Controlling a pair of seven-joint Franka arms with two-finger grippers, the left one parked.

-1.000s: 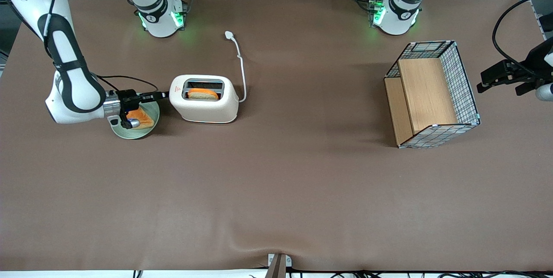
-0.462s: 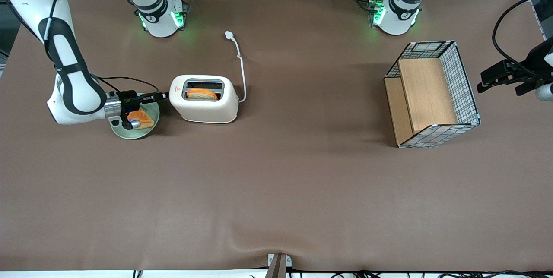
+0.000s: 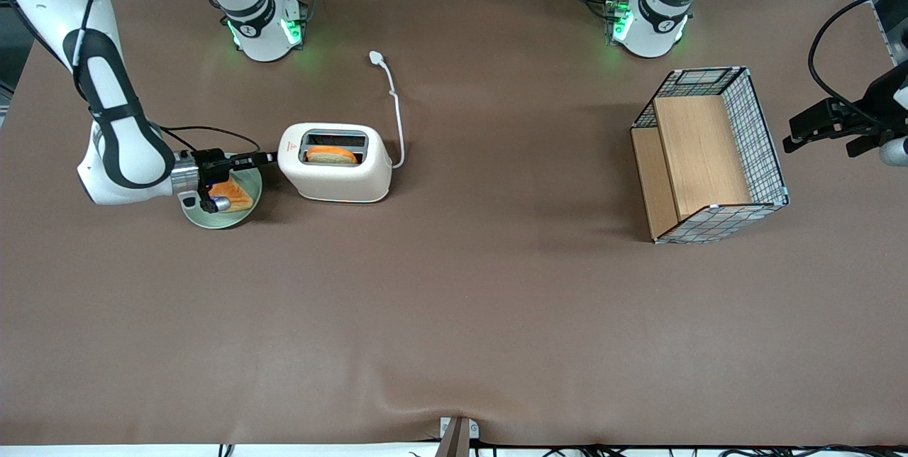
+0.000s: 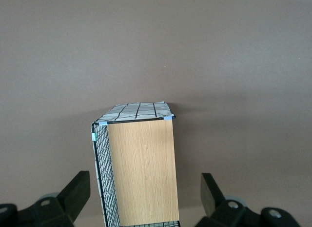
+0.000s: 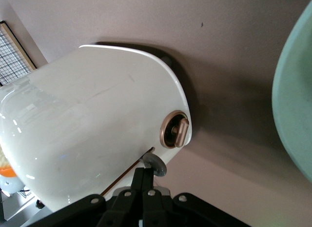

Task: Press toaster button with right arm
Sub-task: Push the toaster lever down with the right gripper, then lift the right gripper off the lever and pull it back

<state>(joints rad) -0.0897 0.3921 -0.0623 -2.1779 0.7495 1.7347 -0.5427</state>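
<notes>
Front view: the right arm (image 3: 113,130) reaches low over the brown surface (image 3: 454,315), its jaws (image 3: 268,156) pointing sideways at the narrow end of the toaster (image 3: 335,172) and touching or all but touching it. Just under the wrist sits a green plate (image 3: 245,210) with a bread slice (image 3: 233,194) on it. Another slice (image 3: 332,155) stands in the toaster's slot, and the white cord (image 3: 394,109) runs away from the toaster's other end to its plug (image 3: 375,57). A wire-and-wood basket (image 3: 709,155) lies well apart from the jaws, toward the parked arm's end.

Left wrist view: only the basket (image 4: 139,163) on the surface shows.

Right wrist view: the jaws (image 5: 143,180) are drawn together with no gap showing, holding nothing, their tips right at the toaster button (image 5: 155,164), a grey tab on the toaster (image 5: 92,119) wall. A brass-ringed dial (image 5: 175,130) sits just beside the tab. The plate's rim (image 5: 292,105) shows near the jaws.
</notes>
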